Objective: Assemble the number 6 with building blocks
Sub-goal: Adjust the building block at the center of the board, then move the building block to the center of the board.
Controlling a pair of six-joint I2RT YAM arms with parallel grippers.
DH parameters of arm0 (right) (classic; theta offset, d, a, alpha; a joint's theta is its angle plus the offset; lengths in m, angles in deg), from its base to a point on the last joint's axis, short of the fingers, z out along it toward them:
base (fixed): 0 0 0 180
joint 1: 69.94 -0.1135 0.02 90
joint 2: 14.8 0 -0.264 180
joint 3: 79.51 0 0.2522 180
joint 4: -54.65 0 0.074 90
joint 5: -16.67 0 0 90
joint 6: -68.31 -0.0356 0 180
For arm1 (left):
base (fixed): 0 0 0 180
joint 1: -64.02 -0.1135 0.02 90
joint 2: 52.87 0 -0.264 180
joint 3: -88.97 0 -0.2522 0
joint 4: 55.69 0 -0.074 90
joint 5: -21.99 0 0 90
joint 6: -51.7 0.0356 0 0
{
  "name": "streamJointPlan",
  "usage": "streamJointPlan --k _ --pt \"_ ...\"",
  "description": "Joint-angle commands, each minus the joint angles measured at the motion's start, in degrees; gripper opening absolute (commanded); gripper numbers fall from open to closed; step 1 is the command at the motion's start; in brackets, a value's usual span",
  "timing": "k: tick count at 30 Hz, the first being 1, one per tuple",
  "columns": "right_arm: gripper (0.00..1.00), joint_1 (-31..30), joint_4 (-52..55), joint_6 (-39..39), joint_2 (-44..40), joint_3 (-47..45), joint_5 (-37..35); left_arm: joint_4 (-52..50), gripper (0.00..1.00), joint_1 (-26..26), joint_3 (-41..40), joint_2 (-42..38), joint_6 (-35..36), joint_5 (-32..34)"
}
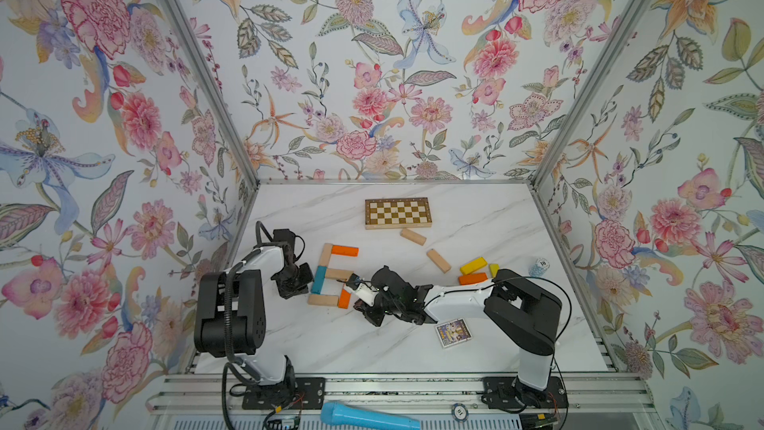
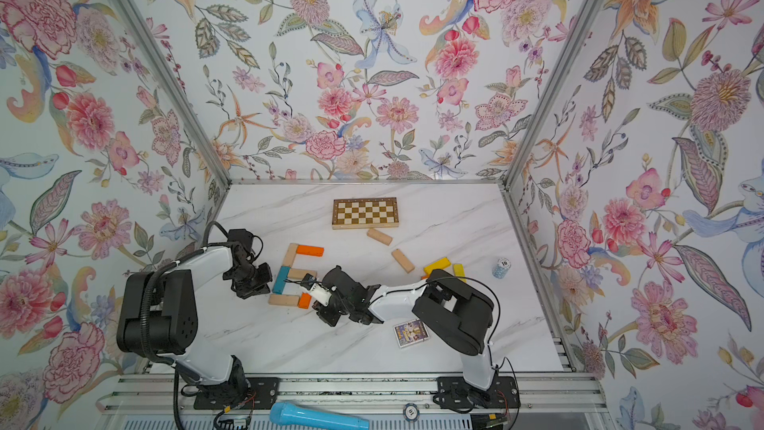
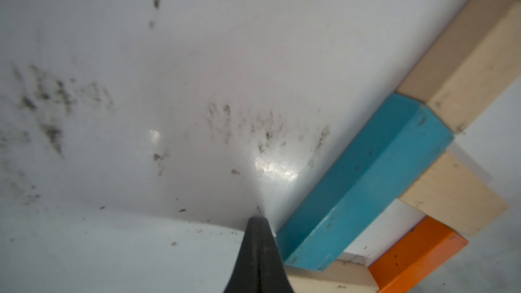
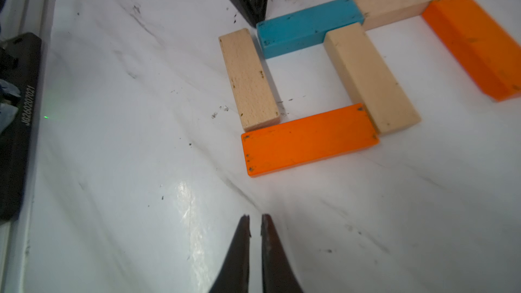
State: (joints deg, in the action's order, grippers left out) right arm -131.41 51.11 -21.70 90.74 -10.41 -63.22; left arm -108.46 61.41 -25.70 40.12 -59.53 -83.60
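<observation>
R gripper (image 4: 255,222) barely ajar, empty (just a slit); orange block (image 4: 308,140) of the 6's loop lies flat ahead of its tips, near, not touching. L gripper (image 3: 258,222) shut, tip just beside teal block (image 3: 363,181) opposite.

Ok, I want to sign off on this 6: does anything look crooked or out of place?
Nothing serious. In a top view the whole 6 leans: its spine, the top plain block and teal block, slants relative to the checkered board. The lower orange block closes the loop.
</observation>
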Motion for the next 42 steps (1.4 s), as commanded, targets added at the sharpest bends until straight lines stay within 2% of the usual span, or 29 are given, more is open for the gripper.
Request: streamJointPlan --k 1,3,6,7,9,12,14,18,20,23,28,32,37,42 --pt "0.18 3.3 -5.5 -4.9 -8.2 -3.1 -2.1 -2.3 0.0 0.1 1.6 -2.9 -0.3 1.8" --pt "0.22 5.7 -4.2 -7.7 -12.9 -4.7 -4.6 -4.0 0.04 0.2 3.8 -5.7 -0.3 2.5" --pt "0.36 9.6 2.5 -12.2 -17.8 -4.7 -8.8 -5.5 0.2 0.6 7.6 -8.1 0.5 3.5" --pt "0.39 10.8 5.0 -13.4 -19.0 -4.8 -10.0 -5.7 0.28 1.0 8.9 -9.1 1.0 3.7" --pt "0.44 13.6 10.4 -16.5 -21.6 -4.9 -14.0 -5.0 0.49 2.6 11.5 -11.6 2.5 3.9" --pt "0.49 19.0 17.1 -20.5 -25.4 -6.4 -17.5 -2.3 0.86 6.4 15.3 -14.2 4.5 3.6" --pt "0.56 22.9 21.1 -21.0 -27.1 -7.7 -18.2 -1.8 0.99 9.2 18.7 -13.2 6.0 3.2" --pt "0.64 28.3 29.5 -15.7 -25.4 -6.8 -18.1 -2.7 0.99 14.7 24.4 -8.4 9.6 4.0" --pt "0.64 31.7 33.9 -13.1 -22.3 -4.0 -15.7 -1.9 0.99 17.0 25.0 -6.7 11.7 5.1" --pt "0.64 33.3 36.1 -7.7 -18.1 -0.8 -13.5 -0.6 0.99 18.8 24.5 -5.2 13.7 4.5" --pt "0.64 33.7 36.7 0.4 -10.4 6.2 -10.1 2.6 0.99 19.2 20.7 -6.4 15.3 3.7" --pt "0.63 33.7 36.8 9.8 -3.1 12.9 -8.1 4.1 0.99 19.1 18.7 -7.3 16.1 3.8" --pt "0.63 35.1 40.2 16.9 5.2 22.6 -3.0 4.5 0.99 19.2 17.7 -7.7 17.1 4.6" --pt "0.62 35.2 44.4 22.4 12.1 30.5 -3.0 4.3 0.99 19.1 17.5 -6.8 17.2 4.9"
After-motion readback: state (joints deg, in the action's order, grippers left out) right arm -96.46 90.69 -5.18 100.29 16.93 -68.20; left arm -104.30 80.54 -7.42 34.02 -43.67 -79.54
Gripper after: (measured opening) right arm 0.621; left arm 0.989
